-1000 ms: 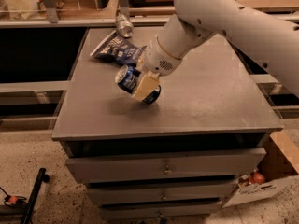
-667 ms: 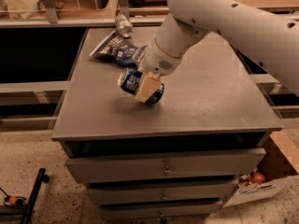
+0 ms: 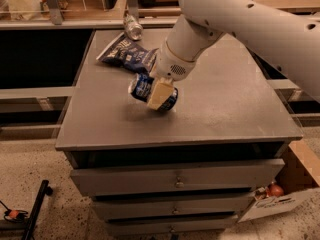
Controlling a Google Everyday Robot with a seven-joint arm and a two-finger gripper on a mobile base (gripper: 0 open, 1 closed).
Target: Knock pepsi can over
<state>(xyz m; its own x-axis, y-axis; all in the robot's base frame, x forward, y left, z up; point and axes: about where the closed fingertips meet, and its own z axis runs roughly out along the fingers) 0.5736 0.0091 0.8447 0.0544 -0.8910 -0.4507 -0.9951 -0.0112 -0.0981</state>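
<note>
The pepsi can (image 3: 142, 87) is dark blue with white print and lies tipped on its side, silver top pointing left, over the middle left of the grey cabinet top (image 3: 225, 104). My gripper (image 3: 156, 96) reaches down from the white arm (image 3: 240, 19) and is closed around the can. One beige finger (image 3: 159, 93) crosses the can's front. The other finger is hidden behind it. The can looks held slightly above the surface, with a shadow beneath it.
A flat dark blue chip bag (image 3: 127, 54) lies behind the can at the back left. A small silvery can (image 3: 132, 28) lies at the back edge. The cabinet has drawers (image 3: 175, 181) below. A cardboard box (image 3: 287, 189) stands on the floor at right.
The gripper and the tilted can have shifted very slightly right and toward the front. The arm's upper part has swung a little left.
</note>
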